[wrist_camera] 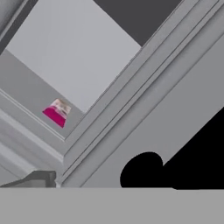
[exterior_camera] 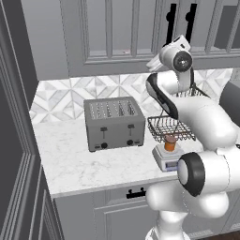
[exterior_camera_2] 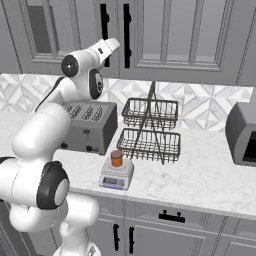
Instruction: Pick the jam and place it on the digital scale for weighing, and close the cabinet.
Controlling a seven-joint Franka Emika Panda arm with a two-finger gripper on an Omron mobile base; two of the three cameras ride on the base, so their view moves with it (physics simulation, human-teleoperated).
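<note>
Up close, the cabinet [exterior_camera_2: 150, 35] faces the gripper [exterior_camera: 154, 60], its black bar handles [exterior_camera_2: 126, 35] running vertically just beside it; a skewed push could slip off the panel. Well below the hand, the jam [exterior_camera_2: 116, 158] stands upright on the digital scale [exterior_camera_2: 116, 176]. Whether the fingers are parted or closed, I cannot tell.

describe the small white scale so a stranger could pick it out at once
On the white marble counter, look just in front of the two-tier black wire basket rack, right of the grey toaster. The small white squarish digital scale sits there, alone in carrying an orange-brown jam jar.
</note>
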